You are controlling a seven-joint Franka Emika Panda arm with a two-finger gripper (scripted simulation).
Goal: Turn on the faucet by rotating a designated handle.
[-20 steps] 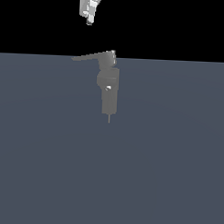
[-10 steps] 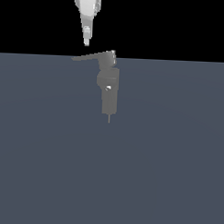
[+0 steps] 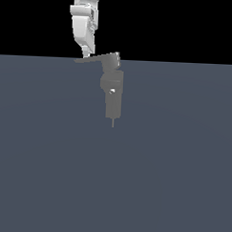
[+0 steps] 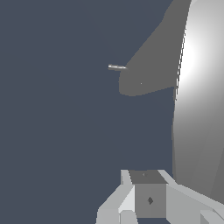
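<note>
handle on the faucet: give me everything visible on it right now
The handle is a thin, flat, plain grey lever, shiny, with a bright white highlight on its surface. It projects from the top block of the faucet toward the exterior view's left, tapering to a narrow tip and tilted slightly down at that end. The gripper hangs at its outer part, fingertips meeting its upper edge in that view; actual contact can't be confirmed. In the wrist view the handle fills one side as a broad, brightly lit grey slab.
</note>
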